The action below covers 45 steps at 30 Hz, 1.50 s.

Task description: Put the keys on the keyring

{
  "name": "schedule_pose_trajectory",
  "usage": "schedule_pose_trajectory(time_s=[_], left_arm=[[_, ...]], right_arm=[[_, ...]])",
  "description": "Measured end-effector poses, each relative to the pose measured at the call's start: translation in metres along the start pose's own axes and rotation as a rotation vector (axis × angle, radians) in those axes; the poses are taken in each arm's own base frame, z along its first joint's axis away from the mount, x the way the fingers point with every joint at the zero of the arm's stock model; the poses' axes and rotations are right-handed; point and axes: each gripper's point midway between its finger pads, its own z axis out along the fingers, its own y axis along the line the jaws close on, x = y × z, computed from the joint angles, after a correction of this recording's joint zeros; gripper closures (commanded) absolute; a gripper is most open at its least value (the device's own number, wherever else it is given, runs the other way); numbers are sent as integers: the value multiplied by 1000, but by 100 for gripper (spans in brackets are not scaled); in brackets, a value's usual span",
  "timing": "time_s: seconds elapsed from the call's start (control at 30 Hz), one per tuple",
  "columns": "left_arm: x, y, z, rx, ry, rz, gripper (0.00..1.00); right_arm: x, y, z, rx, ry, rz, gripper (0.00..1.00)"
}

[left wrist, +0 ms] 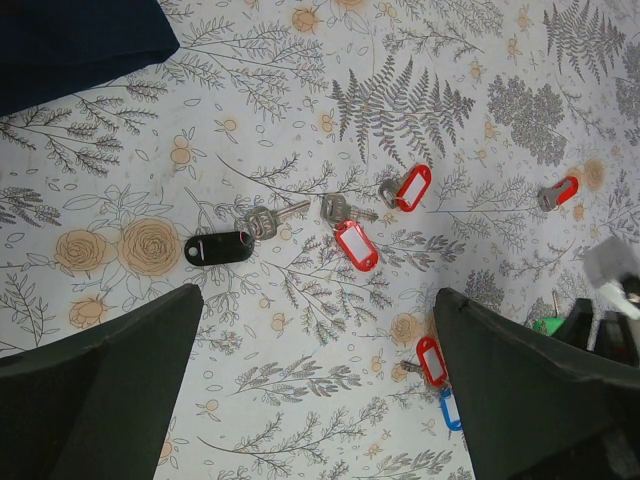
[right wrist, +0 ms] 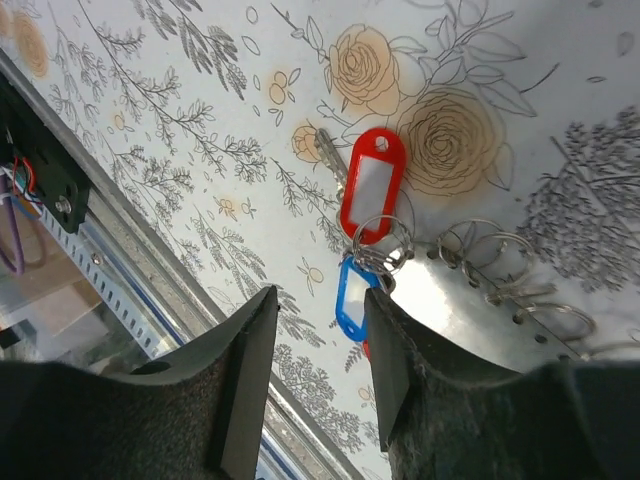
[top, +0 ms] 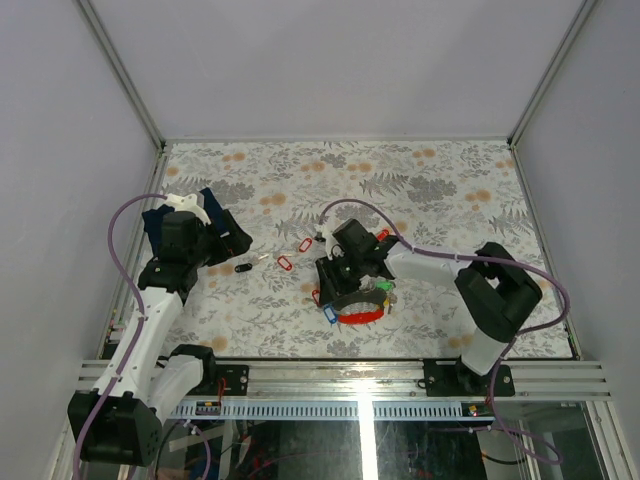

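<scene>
1. The surface (top: 440,190) is covered by a flat cloth printed with grey ferns and orange roses. Plain white walls stand on three sides. A slotted aluminium rail (top: 340,378) runs along the near edge.
2. Loose keys lie left of centre: a black-tagged key (left wrist: 218,247), with a red-tagged key (left wrist: 356,245) just to its right and a second red one (left wrist: 412,187) near that. A lone red key (left wrist: 558,192) lies well apart, further right. The tags are glossy plastic lozenges, and the red ones have white windows. The blades are small and of dull metal.
3. The keyring (right wrist: 470,300) lies right of centre, under the right arm. I see a flat, shiny grey fob punched with holes, with thin wire rings through them. A red tag (right wrist: 372,185) and a blue tag (right wrist: 352,300) meet at a cluster of small rings at the fob's end. The red strap (top: 362,315) curves along its near side.
4. The left claw (left wrist: 318,292) is released, its jaws wide with only cloth between them. It hovers above the loose keys.
5. The right claw (right wrist: 320,300) has its jaws apart and nothing is clamped between them. The blue tag sits at one fingertip, but I cannot tell whether it touches.
6. A green scrap (left wrist: 547,324) is half hidden behind a finger. A dark blue shape (left wrist: 70,40) is cut off by the frame, and I cannot identify it.
</scene>
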Motion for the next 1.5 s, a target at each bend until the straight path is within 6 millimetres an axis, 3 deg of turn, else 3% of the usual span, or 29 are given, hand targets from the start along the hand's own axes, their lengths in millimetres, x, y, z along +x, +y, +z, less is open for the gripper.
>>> schedule_pose_trajectory(time_s=[0.3, 0.47, 0.63, 0.8, 1.1, 1.5], left_arm=[[1, 0, 1, 1, 3, -1, 0], [1, 0, 0, 1, 3, -1, 0], [1, 0, 0, 1, 3, -1, 0], [1, 0, 0, 2, 3, -1, 0], [1, 0, 0, 2, 3, -1, 0], [1, 0, 0, 2, 4, -1, 0]], right_arm=[[-34, -23, -49, 266, -191, -86, 71], [-43, -30, -56, 363, -226, -47, 64], [-40, -25, -38, 406, -178, -67, 64], [-37, -33, -23, 463, -124, -61, 63], [-51, -27, -9, 540, -109, -86, 62], [-32, -44, 5, 646, -9, -99, 61]])
